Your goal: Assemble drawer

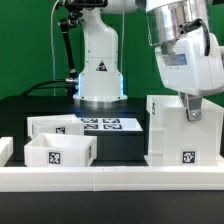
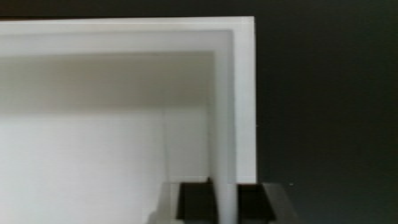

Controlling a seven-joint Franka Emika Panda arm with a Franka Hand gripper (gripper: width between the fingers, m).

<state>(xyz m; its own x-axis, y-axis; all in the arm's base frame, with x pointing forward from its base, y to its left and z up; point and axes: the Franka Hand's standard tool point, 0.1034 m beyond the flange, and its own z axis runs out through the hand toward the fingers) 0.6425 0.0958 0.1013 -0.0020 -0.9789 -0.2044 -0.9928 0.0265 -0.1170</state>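
Note:
A tall white drawer case [image 1: 180,132] with marker tags stands on the exterior view's right. My gripper [image 1: 192,112] comes down from above onto its top edge. In the wrist view the gripper [image 2: 235,203] is shut on a thin white side wall [image 2: 237,110] of the case, with one dark finger [image 2: 199,202] on each face. The case's open white inside [image 2: 107,130] shows on one side of the wall. Two smaller white drawer boxes lie on the exterior view's left, one in front [image 1: 58,152] and one behind [image 1: 55,126].
The marker board [image 1: 110,125] lies flat mid-table in front of the robot base [image 1: 100,70]. A long white ledge [image 1: 110,180] runs along the front edge. The black tabletop [image 2: 329,100] lies beside the gripped wall.

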